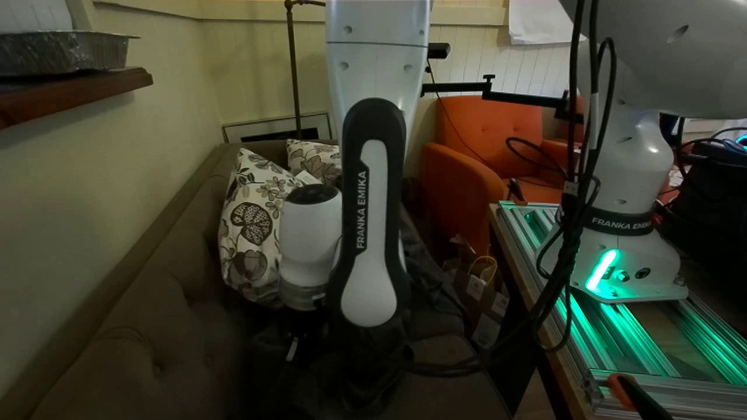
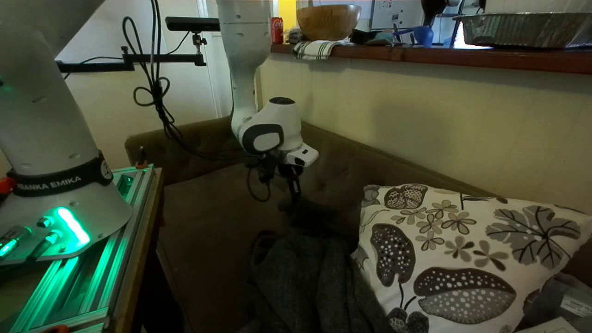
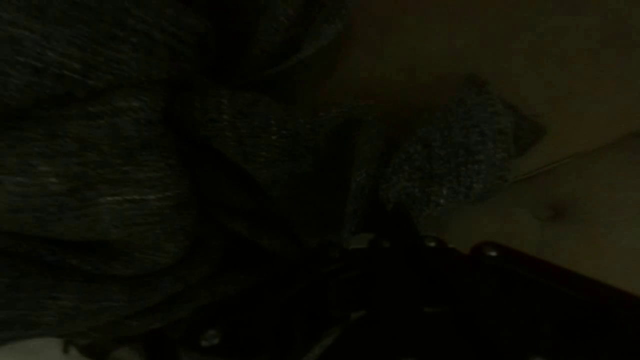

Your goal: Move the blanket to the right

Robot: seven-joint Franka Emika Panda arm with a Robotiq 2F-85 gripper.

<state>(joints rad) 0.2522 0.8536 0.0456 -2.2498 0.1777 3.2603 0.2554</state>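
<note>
Pinched together on a bunched end of the dark charcoal-grey blanket (image 2: 310,282), with fingers (image 2: 296,186) pointing down over the brown sofa (image 2: 203,212). In an exterior view, spread from that grip toward the near side in loose, heavy folds, mostly on the seat and just left of a large floral cushion (image 2: 455,259); cannot tell whether touching it. In an exterior view, mostly in shadow under the arm (image 1: 373,280), with a farther stretch of dark cloth on the seat, to the right of the wrist. Very dim in the wrist view: coarse grey weave across the left, plus a smaller bunch farther right, over brown upholstery.

Tilted against the backrest, the floral cushion, and in an exterior view a second floral cushion (image 1: 315,157) farther off, at the far end. Just beside the large one, on the near right in an exterior view, a grey plastic packet (image 2: 550,298) with a white label, partly cut off.

To the right in an exterior view, a white robot base (image 1: 618,268) with a green light, on a tabletop (image 1: 520,262) fitted with metal rails. Beyond that, on the far side, an orange armchair (image 1: 467,186); nearer, between sofa and tabletop, paper bags (image 1: 485,294). Along the wall in an exterior view, on a reddish-brown ledge (image 2: 444,58), from left to right: a red can (image 2: 276,30), a striped cloth (image 2: 317,48) below a wooden bowl (image 2: 328,22), and a foil tray (image 2: 527,30).
</note>
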